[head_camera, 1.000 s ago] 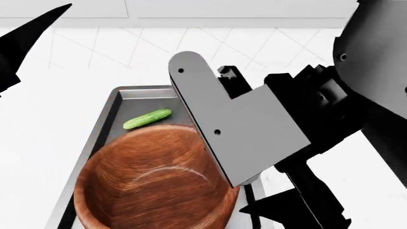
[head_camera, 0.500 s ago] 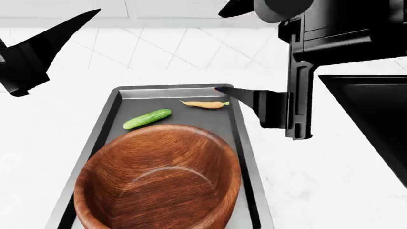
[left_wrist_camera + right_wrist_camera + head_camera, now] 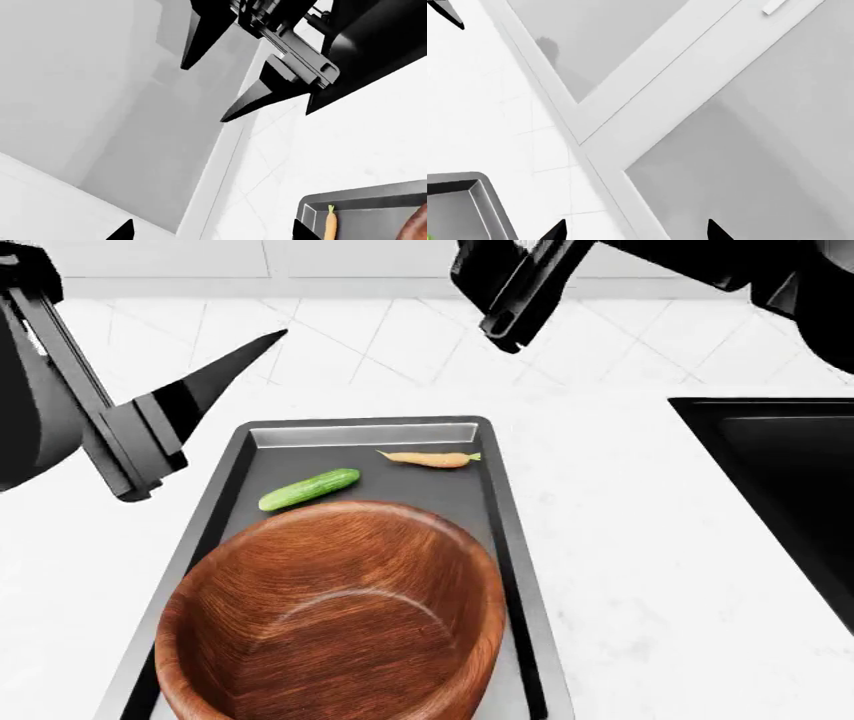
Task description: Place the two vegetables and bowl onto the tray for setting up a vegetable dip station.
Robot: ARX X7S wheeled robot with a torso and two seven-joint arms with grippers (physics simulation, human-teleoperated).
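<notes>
The dark grey tray (image 3: 499, 530) lies lengthwise on the white counter. On it, the wooden bowl (image 3: 334, 610) stands upright at the near end. The green cucumber (image 3: 310, 489) and the orange carrot (image 3: 430, 458) lie loose at the far end, apart from each other. My left gripper (image 3: 212, 232) is open and empty, raised to the left of the tray, and one finger (image 3: 220, 370) shows in the head view. My right gripper (image 3: 636, 231) is open and empty, high beyond the tray's far end. The carrot (image 3: 329, 227) and a tray corner (image 3: 313, 204) show in the left wrist view.
A black sink (image 3: 787, 510) is set into the counter to the right of the tray. White tiled wall and cabinet fronts (image 3: 707, 130) stand behind the counter. The right arm (image 3: 521, 285) hangs over the far edge of the counter.
The right arm has lifted up and away from over the tray, leaving the carrot lying there. The left gripper has swung in toward the tray's left side.
</notes>
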